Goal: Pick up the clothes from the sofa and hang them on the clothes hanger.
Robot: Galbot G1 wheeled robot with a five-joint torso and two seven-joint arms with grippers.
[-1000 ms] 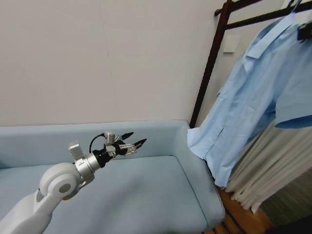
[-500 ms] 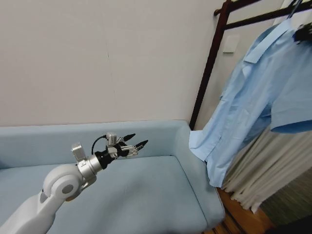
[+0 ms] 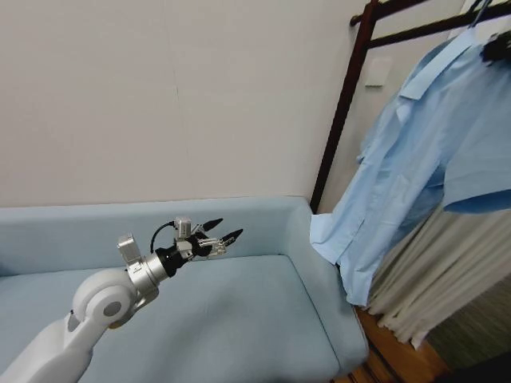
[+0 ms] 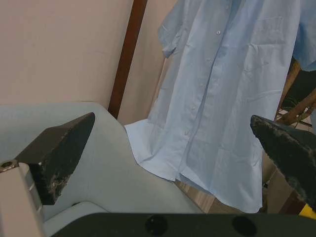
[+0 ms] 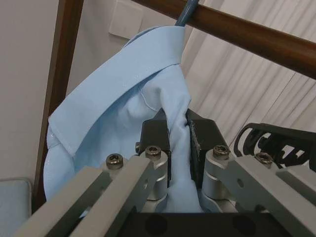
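Over the pale blue sofa (image 3: 239,319) the left pincer (image 3: 224,227) hovers with its fingers spread wide, holding nothing. Right of the sofa stands the dark wooden rack (image 3: 339,112). The light blue shirt (image 3: 415,175) hangs from it, its lower corner down by the sofa's arm. Near the collar, the right pincer (image 5: 178,148) is clamped on a fold of the shirt.

A home living room, it seems: a pale blue sofa (image 3: 239,319) against a plain wall (image 3: 160,96), a dark wooden clothes rack (image 3: 343,104) carrying a light blue shirt (image 3: 415,159), cream curtains (image 3: 443,279) behind.
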